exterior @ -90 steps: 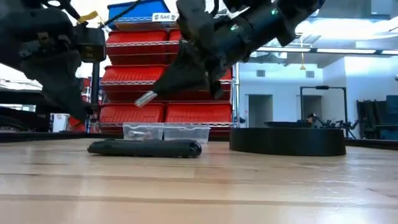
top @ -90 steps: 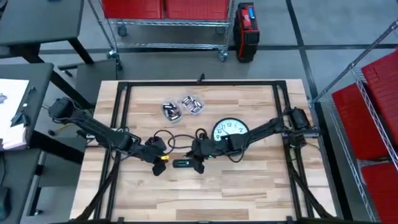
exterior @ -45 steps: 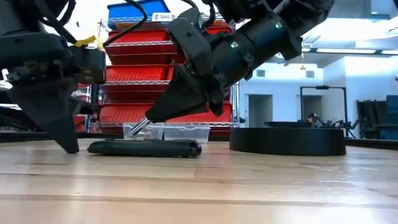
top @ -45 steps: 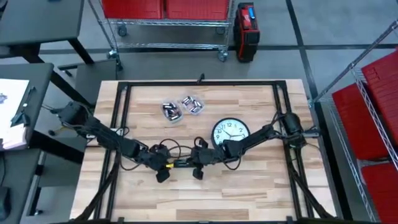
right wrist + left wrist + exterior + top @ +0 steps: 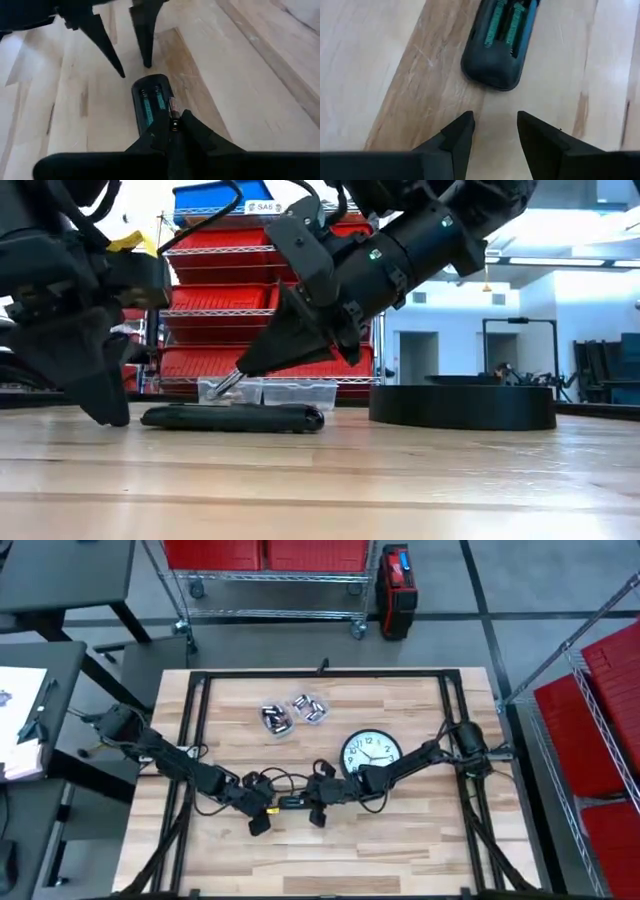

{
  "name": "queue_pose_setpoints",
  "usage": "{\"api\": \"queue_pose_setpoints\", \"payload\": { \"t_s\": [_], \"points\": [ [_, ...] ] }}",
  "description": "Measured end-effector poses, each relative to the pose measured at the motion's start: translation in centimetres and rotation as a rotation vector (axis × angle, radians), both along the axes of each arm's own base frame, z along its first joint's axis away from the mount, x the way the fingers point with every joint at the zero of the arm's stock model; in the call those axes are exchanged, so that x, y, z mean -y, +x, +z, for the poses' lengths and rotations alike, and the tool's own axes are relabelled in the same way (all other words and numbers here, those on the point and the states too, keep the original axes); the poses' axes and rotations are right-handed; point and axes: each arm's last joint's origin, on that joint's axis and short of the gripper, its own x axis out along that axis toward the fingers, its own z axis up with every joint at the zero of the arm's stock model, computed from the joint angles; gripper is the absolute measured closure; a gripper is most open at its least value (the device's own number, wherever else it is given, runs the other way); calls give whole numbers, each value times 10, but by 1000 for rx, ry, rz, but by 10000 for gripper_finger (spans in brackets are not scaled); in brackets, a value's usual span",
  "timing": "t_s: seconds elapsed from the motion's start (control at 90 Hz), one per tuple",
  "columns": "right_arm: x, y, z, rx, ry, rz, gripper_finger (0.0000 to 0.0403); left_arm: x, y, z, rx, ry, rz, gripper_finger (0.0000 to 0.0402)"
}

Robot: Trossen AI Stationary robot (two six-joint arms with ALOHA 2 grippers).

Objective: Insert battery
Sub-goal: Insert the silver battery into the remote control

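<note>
A slim black plastic remote control (image 5: pixel 291 803) lies flat near the middle of the light wooden table (image 5: pixel 420 850), back side up with its cover off, so the open battery bay shows two green-lined slots (image 5: pixel 504 25) running lengthwise. Its long axis runs across the table from one arm toward the other, the rounded end pointing at the left gripper (image 5: pixel 494 131). That left gripper stands just beyond this rounded end, its two dark fingers spread apart with tips down at the wood, holding nothing and not touching the remote. The right gripper (image 5: pixel 171 126) leans down over the other end of the remote, fingers pressed on a small silver cylindrical battery (image 5: pixel 226 383), which tilts nose-down toward the open bay, its tip just above or at the slots; contact cannot be told. Behind the remote sit two clear plastic trays of batteries (image 5: pixel 293 713) and a round black-rimmed wall clock (image 5: pixel 369 752) lying face up.
</note>
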Motion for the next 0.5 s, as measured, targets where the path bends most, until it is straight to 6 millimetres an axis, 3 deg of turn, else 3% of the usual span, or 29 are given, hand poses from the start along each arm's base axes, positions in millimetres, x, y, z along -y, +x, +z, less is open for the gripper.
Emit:
{"api": "queue_pose_setpoints", "payload": {
  "t_s": [0.133,0.5],
  "points": [
    [-4,0,-13,-24,15,0,392,-6,2,1,25,156,-33,264],
    [-2,2,-14,-17,19,-8,392,-8,6,3,58,144,-24,264]
  ]
}}
